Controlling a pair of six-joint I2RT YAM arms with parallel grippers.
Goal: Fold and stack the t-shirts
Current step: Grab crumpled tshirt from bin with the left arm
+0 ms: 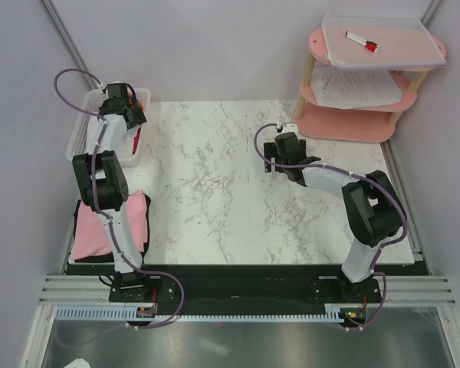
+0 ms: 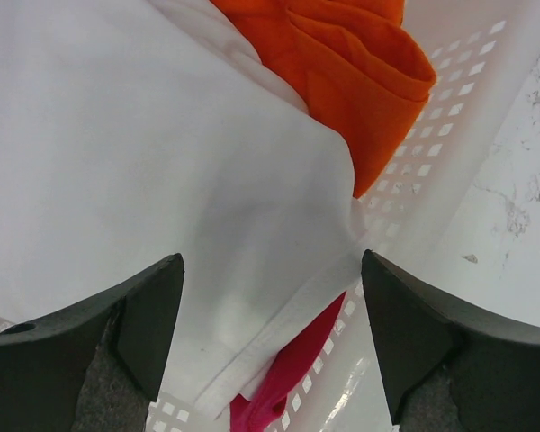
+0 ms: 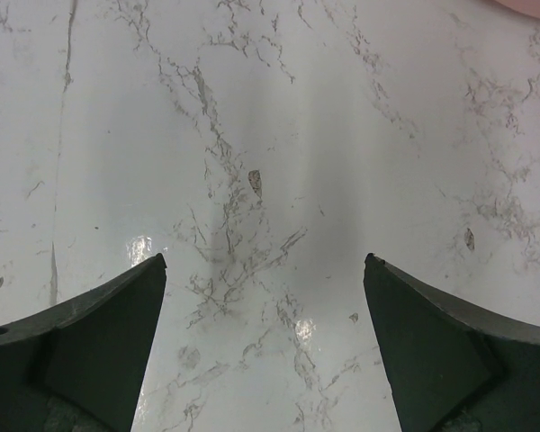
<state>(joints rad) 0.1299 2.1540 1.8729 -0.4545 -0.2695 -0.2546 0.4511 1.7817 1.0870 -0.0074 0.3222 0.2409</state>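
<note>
My left gripper is open, poised just above the white t-shirt that lies in the white lattice basket. An orange t-shirt lies behind it and a magenta t-shirt shows under its edge. From above, the left gripper is over the basket at the table's far left. A folded pale pink t-shirt lies at the near left, partly behind the left arm. My right gripper is open and empty above bare marble; it also shows in the top view.
A pink tiered shelf stands at the far right with white paper sheets and a clear tray holding a red marker. The marble tabletop spreads between the arms.
</note>
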